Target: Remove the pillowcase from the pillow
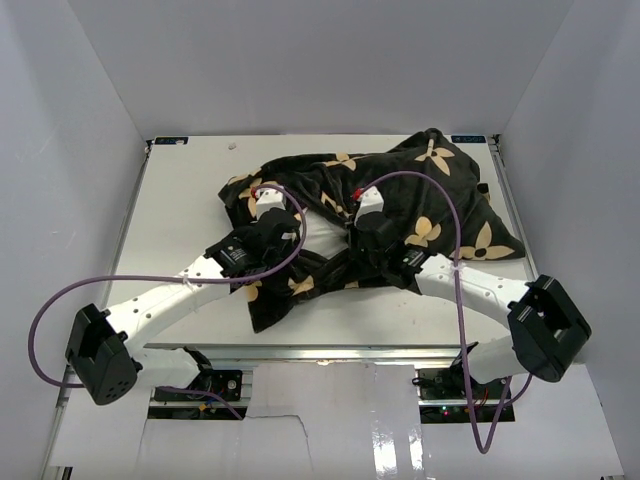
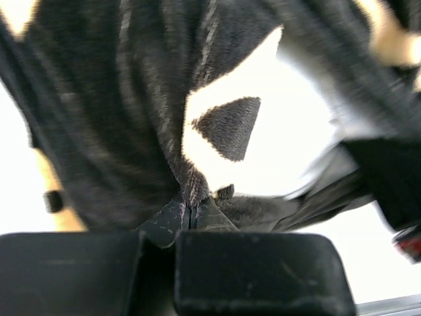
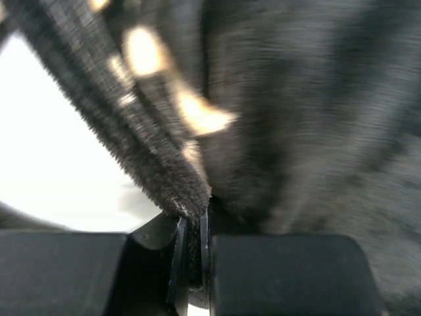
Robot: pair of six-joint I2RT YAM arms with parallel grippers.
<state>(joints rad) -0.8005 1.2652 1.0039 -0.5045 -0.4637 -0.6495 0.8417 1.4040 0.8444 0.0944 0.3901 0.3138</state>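
The black pillowcase (image 1: 400,190) with tan flower motifs lies crumpled across the table's middle and right. The white pillow (image 1: 320,235) shows only as a small patch between the two grippers; the rest is hidden inside the cover. My left gripper (image 1: 268,212) is shut on a fold of the pillowcase (image 2: 125,118), its jaws pinched together at the fabric (image 2: 189,210). My right gripper (image 1: 368,215) is shut on the pillowcase's furry edge (image 3: 158,164), the fabric clamped between the jaws (image 3: 194,227). The white pillow (image 2: 283,145) shows past the fabric in the left wrist view.
The white table (image 1: 180,220) is boxed in by white walls at left, back and right. Purple cables (image 1: 440,200) loop over both arms. The arm bases stand at the near edge.
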